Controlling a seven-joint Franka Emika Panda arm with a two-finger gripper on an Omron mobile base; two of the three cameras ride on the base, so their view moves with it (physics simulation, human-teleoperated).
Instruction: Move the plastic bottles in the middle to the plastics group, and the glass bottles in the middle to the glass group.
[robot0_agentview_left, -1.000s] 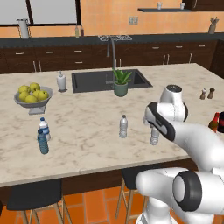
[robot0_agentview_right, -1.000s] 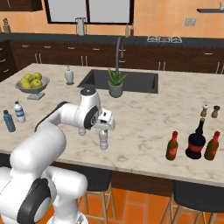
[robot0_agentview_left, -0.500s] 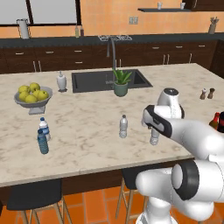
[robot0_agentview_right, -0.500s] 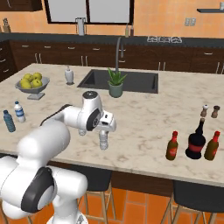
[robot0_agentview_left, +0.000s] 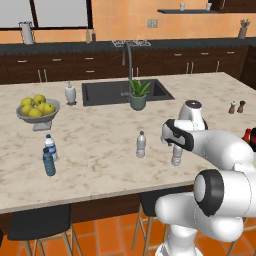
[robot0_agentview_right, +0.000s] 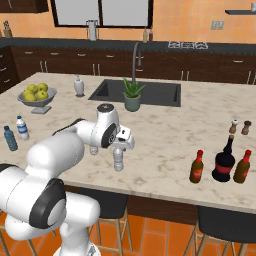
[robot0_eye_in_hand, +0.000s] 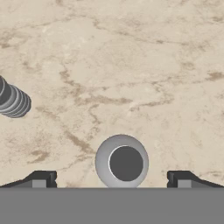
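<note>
So my claw (robot0_eye_in_hand: 112, 179) is hanging right over a water bottle (robot0_eye_in_hand: 121, 161) near the front edge of the bench (robot0_agentview_left: 100, 150), tips spread wide either side of its cap, nothing held. The other bottle (robot0_agentview_left: 141, 144) stands nearby. Worry: the bottle looks light, so coming down off-centre could knock it over.

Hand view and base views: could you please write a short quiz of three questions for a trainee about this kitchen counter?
1. True or false: the gripper is shut on the water bottle.
2. How many dark bottles stand together in the right base view?
3. What does the fruit bowl hold? A: yellow fruit. B: spoons. C: a plant.

Key: 1 false, the gripper is open with its fingertips on either side of the water bottle's cap. 2 three. 3 A.
</note>
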